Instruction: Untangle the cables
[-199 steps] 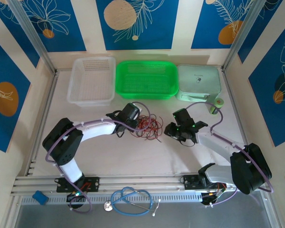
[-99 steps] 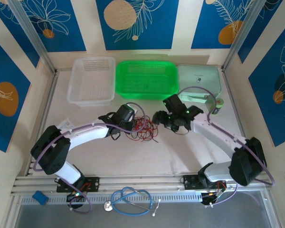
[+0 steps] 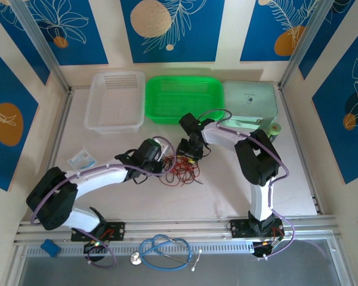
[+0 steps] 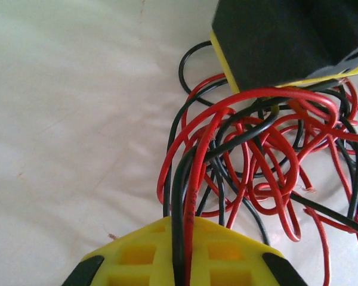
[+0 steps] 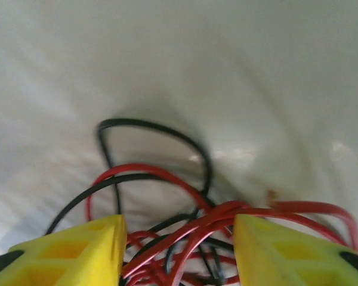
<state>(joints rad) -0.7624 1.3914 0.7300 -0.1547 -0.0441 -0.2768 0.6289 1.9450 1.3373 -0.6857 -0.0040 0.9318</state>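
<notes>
A tangle of thin red and black cables (image 3: 180,170) lies mid-table. My left gripper (image 3: 161,164) sits at the tangle's left edge, shut on one black and one red strand that run between its yellow jaws (image 4: 182,262). The loops of the cables (image 4: 256,149) spread out ahead of it. My right gripper (image 3: 188,156) has come down on the tangle's far side, and its dark body (image 4: 286,42) rests over the loops. Its yellow fingers (image 5: 77,250) stand apart, open, with several red and black cables (image 5: 185,232) lying loose between them.
A clear basket (image 3: 115,101), a green basket (image 3: 184,98) and a pale green box (image 3: 249,102) line the back. A green tape roll (image 3: 275,130) stands at right. A small packet (image 3: 80,158) lies left. A blue stethoscope (image 3: 164,249) rests on the front rail.
My right gripper swung left from beside the tangle onto its far side. My left gripper, still holding its strands, drifted a little down and left.
</notes>
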